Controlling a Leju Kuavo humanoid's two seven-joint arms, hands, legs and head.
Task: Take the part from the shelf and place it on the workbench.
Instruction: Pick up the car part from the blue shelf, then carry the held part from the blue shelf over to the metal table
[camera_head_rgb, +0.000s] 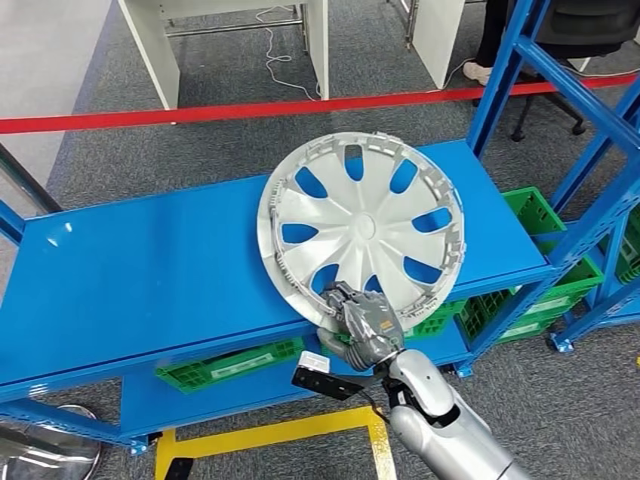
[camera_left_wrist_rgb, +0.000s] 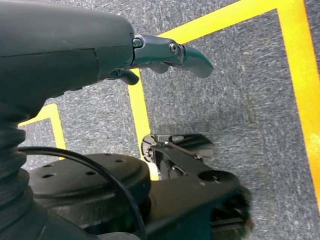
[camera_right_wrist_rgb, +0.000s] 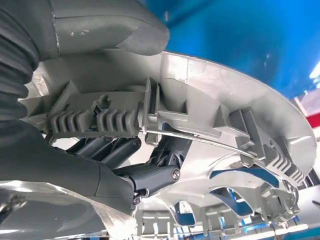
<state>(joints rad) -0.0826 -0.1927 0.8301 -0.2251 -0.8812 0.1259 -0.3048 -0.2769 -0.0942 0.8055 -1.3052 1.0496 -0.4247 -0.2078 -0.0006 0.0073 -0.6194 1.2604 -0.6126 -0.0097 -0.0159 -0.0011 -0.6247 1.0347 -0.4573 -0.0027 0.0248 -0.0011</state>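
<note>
A silver wheel cover (camera_head_rgb: 362, 225) with blue showing through its cut-outs lies inner side up on the blue shelf (camera_head_rgb: 151, 270), toward its right half. My right hand (camera_head_rgb: 361, 325) grips the cover's near rim at the shelf's front edge. In the right wrist view the thumb (camera_right_wrist_rgb: 113, 25) lies on one side of the rim (camera_right_wrist_rgb: 181, 100) and the dark fingers (camera_right_wrist_rgb: 151, 175) curl under the other side. My left hand (camera_left_wrist_rgb: 166, 55) hangs over the grey carpet, fingers loosely apart and holding nothing.
Green crates (camera_head_rgb: 226, 365) sit on the lower shelf level and to the right (camera_head_rgb: 536, 215). Blue rack uprights (camera_head_rgb: 513, 70) rise at the right. A red barrier tape (camera_head_rgb: 226, 110) crosses behind the shelf. Yellow floor lines (camera_head_rgb: 272, 435) mark the carpet below. A person's legs (camera_head_rgb: 490, 40) stand behind.
</note>
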